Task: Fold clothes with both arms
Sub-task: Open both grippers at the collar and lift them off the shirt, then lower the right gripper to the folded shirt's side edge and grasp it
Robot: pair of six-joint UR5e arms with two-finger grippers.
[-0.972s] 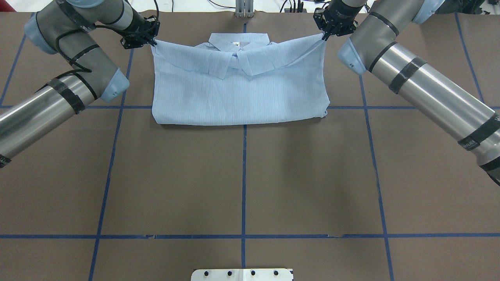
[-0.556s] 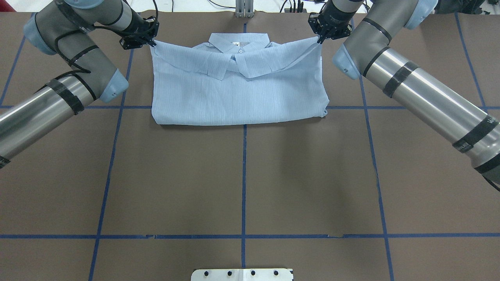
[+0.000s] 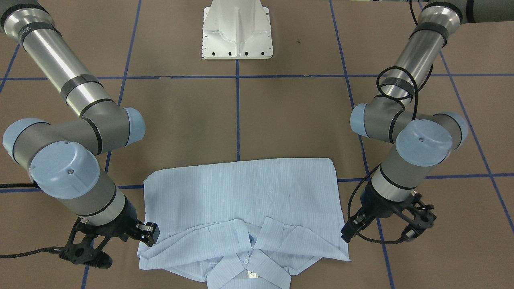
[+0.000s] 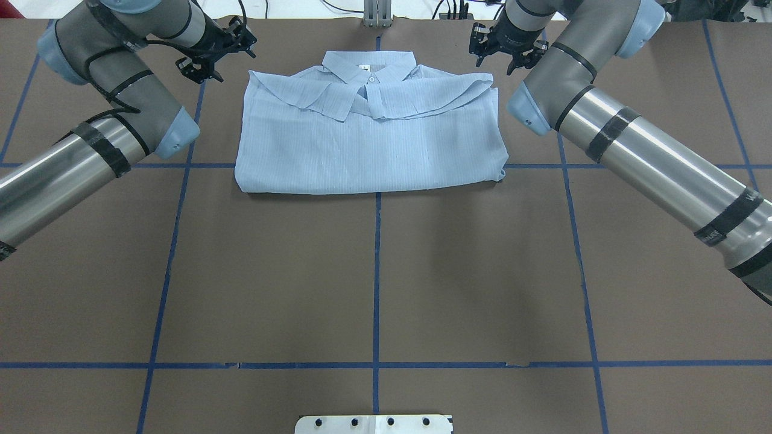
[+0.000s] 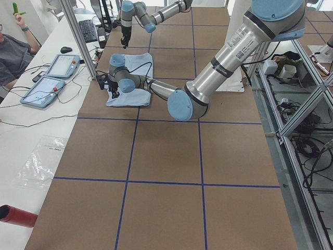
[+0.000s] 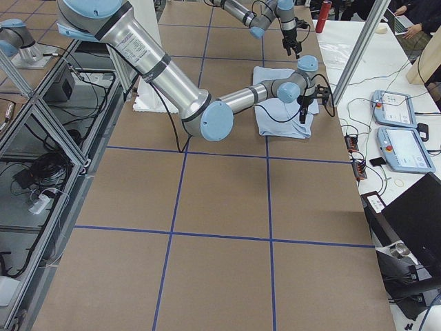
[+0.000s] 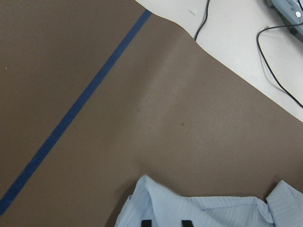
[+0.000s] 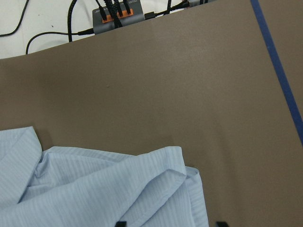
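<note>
The pale blue striped shirt [image 4: 368, 138] lies folded into a flat rectangle at the far middle of the brown table, collar up and toward the far edge. It also shows in the front view [image 3: 241, 196]. My left gripper [image 4: 232, 60] is open and empty, just off the shirt's far left corner; it appears at the right of the front view [image 3: 381, 237]. My right gripper [image 4: 496, 63] is open and empty, just off the far right corner [image 3: 120, 247]. Each wrist view shows a shirt corner [image 7: 208, 210] [image 8: 94, 189] below the parted fingertips.
The white pedestal base [image 3: 237, 32] stands at the near middle edge. Blue tape lines [image 4: 376, 271] grid the table. Beyond the far edge are cables, a plug strip [image 8: 118, 14] and tablets [image 5: 52, 78] on a white bench. A red cylinder [image 5: 15, 214] lies at one corner.
Both grippers have opened and let go of the shirt's far corners. The corners have dropped flat and drawn inward. The left gripper has barely moved, and the right has sunk slightly.
</note>
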